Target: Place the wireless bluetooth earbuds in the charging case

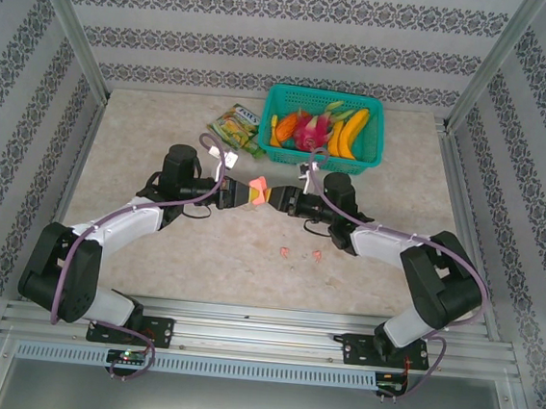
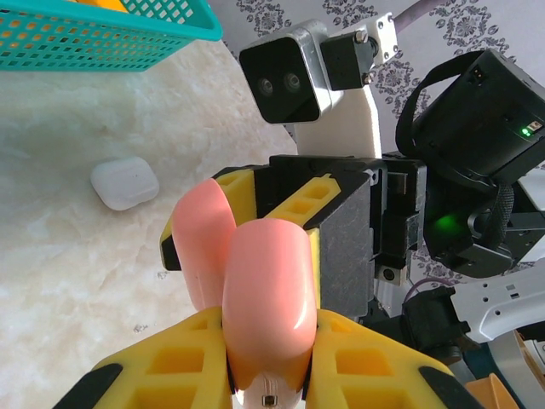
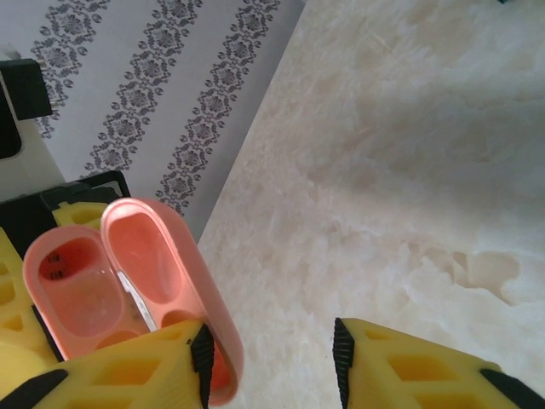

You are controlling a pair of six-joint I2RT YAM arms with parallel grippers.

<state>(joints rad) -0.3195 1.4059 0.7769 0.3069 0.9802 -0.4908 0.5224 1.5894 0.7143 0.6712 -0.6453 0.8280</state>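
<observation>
Pink charging case (image 2: 264, 290) open, base cut off between clamped left jaws, right jaws apart

Bright, even light from overhead leaves only faint, soft shadows under the arms on the pale marbled bench (image 1: 136, 124). In the left wrist view the glossy pink rounded plastic charging case (image 2: 268, 315), close to the lens, looks soft-focused with a mild sheen. The right wrist view renders the bench slightly washed out.
</observation>
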